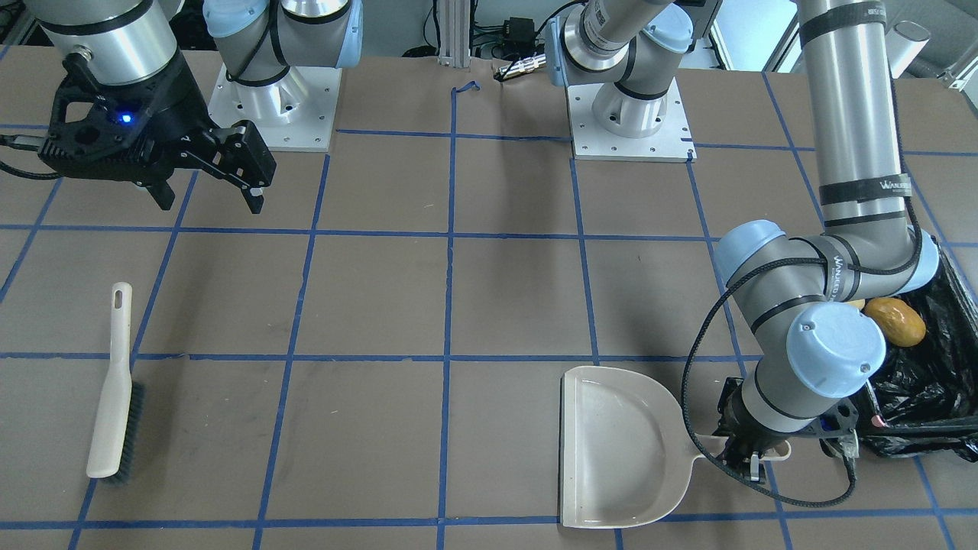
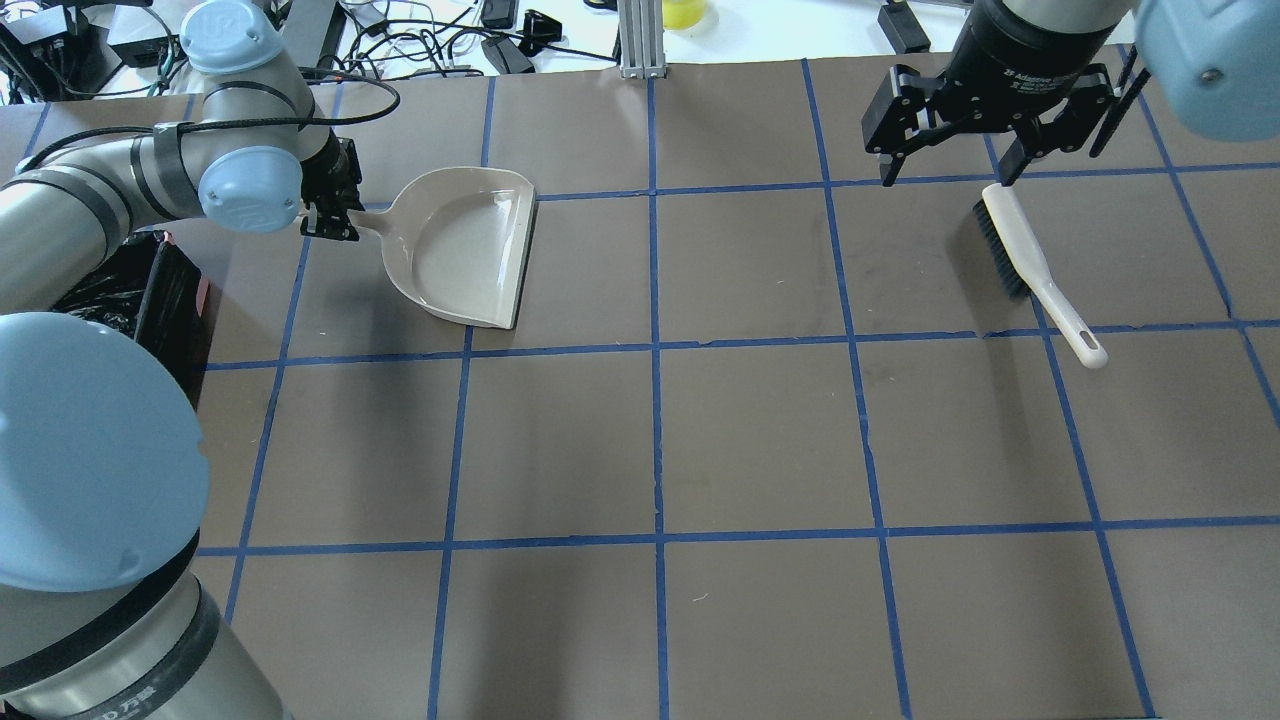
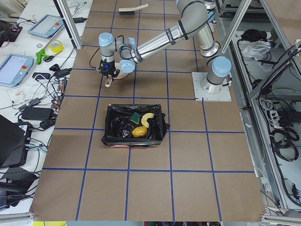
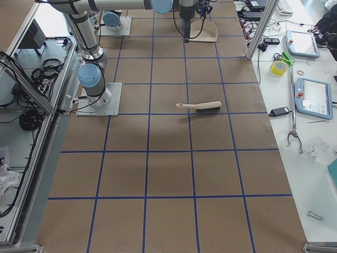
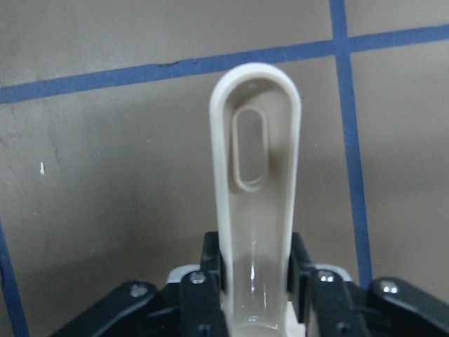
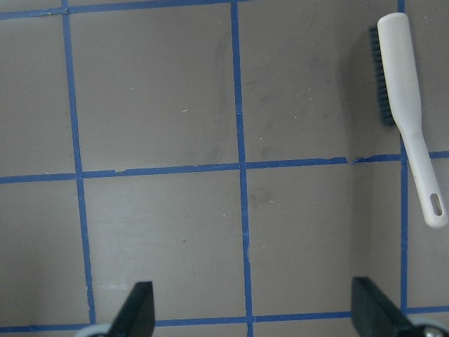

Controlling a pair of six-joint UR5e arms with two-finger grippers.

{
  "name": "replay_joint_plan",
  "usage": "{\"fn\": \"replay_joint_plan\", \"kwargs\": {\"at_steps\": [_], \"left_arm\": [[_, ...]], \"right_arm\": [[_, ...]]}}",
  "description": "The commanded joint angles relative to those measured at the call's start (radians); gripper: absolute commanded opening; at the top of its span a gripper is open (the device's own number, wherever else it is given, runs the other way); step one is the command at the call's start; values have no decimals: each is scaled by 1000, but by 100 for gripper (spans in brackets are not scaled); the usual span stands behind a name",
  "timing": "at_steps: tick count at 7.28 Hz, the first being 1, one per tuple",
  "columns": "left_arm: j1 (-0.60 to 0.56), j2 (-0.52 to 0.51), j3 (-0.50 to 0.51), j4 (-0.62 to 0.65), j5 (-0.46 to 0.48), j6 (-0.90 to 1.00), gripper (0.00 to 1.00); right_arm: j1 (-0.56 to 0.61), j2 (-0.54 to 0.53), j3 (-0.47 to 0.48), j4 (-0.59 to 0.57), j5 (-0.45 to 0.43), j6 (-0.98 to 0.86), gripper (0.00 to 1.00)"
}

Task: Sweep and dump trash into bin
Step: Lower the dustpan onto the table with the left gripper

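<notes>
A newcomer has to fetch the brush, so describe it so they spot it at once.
On the brown table with blue tape lines, look at the robot's right side, near the open right tool. The brush lies flat there: slim beige handle, dark bristles, unlike the broad dustpan opposite.

**Three items inside the lined bin [image 3: 111,123]**

The rectangular bin, lined with crinkly black plastic, stands on the table [image 3: 188,155], a pink edge showing at its base. Close together inside lie a golden-brown potato-like lump [image 3: 138,132], a curved tan croissant-like piece [image 3: 147,119] and a sponge [image 3: 136,116] showing green
</notes>
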Motion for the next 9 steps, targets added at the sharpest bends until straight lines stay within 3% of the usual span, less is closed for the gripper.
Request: {"fn": "replay_joint_plan", "kwargs": {"at_steps": [1, 5, 7, 8, 9], "left_arm": [[0, -1, 0, -1, -2, -7, 0], [2, 7, -16, -3, -2, -13, 0], [2, 9, -16, -3, 4, -16, 14], [2, 15, -19, -4, 7, -18, 37], [0, 16, -19, -9, 6, -19, 49]], "right_arm": [[0, -3, 4, 0, -2, 1, 100], [-2, 0, 4, -1, -3, 1, 100], [-2, -6, 4, -1, -5, 1, 100], [-2, -6, 4, -1, -3, 1, 100], [-2, -6, 6, -1, -5, 1, 100]]}}
